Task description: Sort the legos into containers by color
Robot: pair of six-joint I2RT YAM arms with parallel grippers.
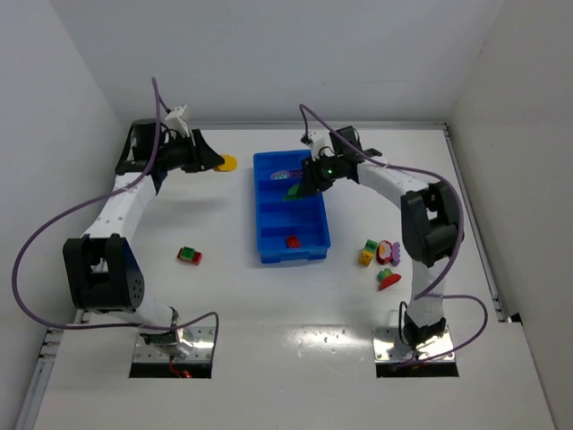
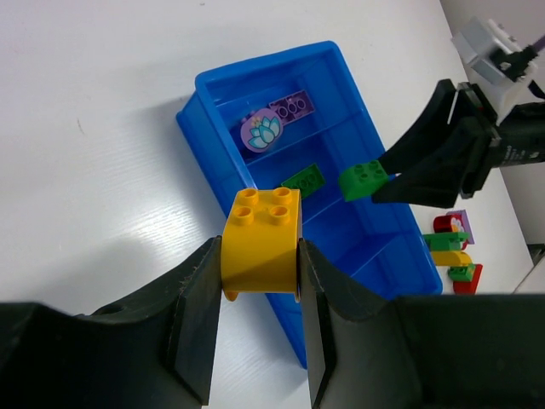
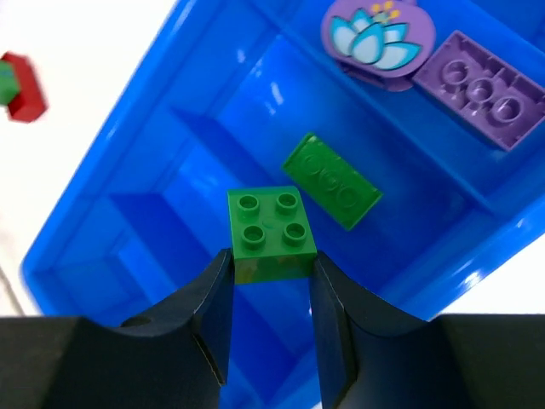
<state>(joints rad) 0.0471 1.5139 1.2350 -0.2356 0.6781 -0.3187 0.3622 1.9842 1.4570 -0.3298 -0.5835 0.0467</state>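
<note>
Blue tray [image 1: 259, 210]: purple pieces [image 3: 379, 38] sorted in the far compartment, a flat green plate [image 3: 332, 181] next, long axis running along its cell, one red piece [image 1: 293, 241] nearest. Your left pincer [image 2: 260, 260] pinches a yellow brick [image 2: 262, 226] left of the tray; your right pincer [image 3: 271, 268] pinches a green brick [image 3: 271, 223], studs upward, over the tray. Unsorted on the bench [image 1: 269, 340]: one red-green piece [image 1: 189, 255] left, a cluster [image 1: 380, 260] right.

bright, even overhead light; white table [image 1: 295, 376] close to washout. mottled glare patch at the middle of its near edge. soft, faint shadow beside the left arm [image 1: 121, 210]. right wrist view: red lego [image 3: 21, 85] at the left edge blurred, pinpoint highlights on the glossy blue tray [image 3: 460, 273]. left wrist view: streaky sheen on the table.
</note>
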